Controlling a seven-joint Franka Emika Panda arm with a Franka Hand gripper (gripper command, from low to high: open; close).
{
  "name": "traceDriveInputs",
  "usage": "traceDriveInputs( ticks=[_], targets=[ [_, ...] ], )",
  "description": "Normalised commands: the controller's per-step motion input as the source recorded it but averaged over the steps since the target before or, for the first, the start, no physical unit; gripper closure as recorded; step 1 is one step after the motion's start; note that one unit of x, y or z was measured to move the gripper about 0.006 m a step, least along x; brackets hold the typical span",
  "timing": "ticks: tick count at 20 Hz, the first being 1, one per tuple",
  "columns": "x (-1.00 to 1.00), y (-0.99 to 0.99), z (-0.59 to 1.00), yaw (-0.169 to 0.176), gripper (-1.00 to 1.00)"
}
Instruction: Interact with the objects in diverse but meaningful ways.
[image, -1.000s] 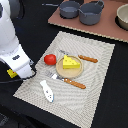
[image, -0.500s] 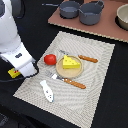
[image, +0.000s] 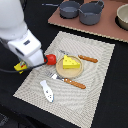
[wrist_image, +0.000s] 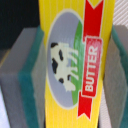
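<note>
Yellow cardboard filled your wrist view: the flat yellow box, printed with a cow and a red "BUTTER" ribbon, sat pressed between the two teal-and-grey finger pads of your gripper, so the tool was clenched on that box. In the exterior view only a yellow and red corner of the box showed beneath the white arm, off the woven beige placemat on the exterior view's left.

Taking the tan round plate as your reference: the yellow holed cheese wedge rested on it; the red tomato lay touching or just beside its rim, toward the arm; one wooden-handled utensil lay just beyond it, another wooden-handled utensil just on the nearer side. The white fish-shaped piece lay nearer still, apart from the plate. Two grey pots stood well beyond it on a brown board.
</note>
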Motion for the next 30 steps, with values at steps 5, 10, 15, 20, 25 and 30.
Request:
traceDriveInputs(
  ticks=[5, 10, 15, 20, 25, 30],
  targets=[
    [0.76, 0.70, 0.62, 0.023, 1.00],
    [0.74, 0.62, 0.38, -0.022, 1.00],
    [0.43, 0.24, 0.05, -0.202, 1.00],
    [0.46, 0.25, 0.11, -0.196, 1.00],
    [0.61, 0.54, 0.03, -0.092, 1.00],
    [0.72, 0.70, 0.03, -0.034, 1.00]
  ],
)
